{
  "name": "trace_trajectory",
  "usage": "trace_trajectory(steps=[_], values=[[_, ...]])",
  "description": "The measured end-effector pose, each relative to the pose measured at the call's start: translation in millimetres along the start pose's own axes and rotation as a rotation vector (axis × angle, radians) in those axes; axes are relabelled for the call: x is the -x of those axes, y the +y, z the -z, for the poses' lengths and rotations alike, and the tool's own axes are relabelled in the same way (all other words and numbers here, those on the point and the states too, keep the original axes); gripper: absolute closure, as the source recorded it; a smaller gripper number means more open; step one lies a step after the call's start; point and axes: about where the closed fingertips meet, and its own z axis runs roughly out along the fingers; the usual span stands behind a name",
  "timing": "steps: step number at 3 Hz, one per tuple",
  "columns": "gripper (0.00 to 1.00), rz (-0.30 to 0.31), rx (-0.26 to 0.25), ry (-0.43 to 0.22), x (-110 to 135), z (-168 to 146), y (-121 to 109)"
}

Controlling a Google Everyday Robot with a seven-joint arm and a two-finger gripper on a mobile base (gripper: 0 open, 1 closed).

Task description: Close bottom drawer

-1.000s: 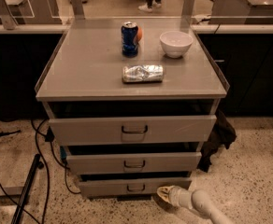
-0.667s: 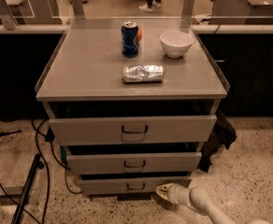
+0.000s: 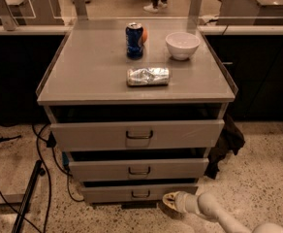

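Note:
The grey cabinet has three drawers, all standing out a little. The bottom drawer is the lowest and narrowest front, with a small dark loop handle. My gripper is low near the floor, at the right end of the bottom drawer's front, close to or touching it. My white arm runs from it to the lower right.
On the cabinet top stand a blue can, a white bowl and a crumpled silver can. Black cables and a dark stand lie on the floor at left. A dark cloth hangs at the cabinet's right.
My gripper has edged slightly left along the bottom drawer's front. The drawers look the same as before.

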Motion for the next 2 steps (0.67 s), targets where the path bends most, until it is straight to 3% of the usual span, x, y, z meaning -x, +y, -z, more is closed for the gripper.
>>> trace_trajectory(steps=[2], values=[[1.0, -0.224, 0.387, -0.037, 23, 81, 89]])
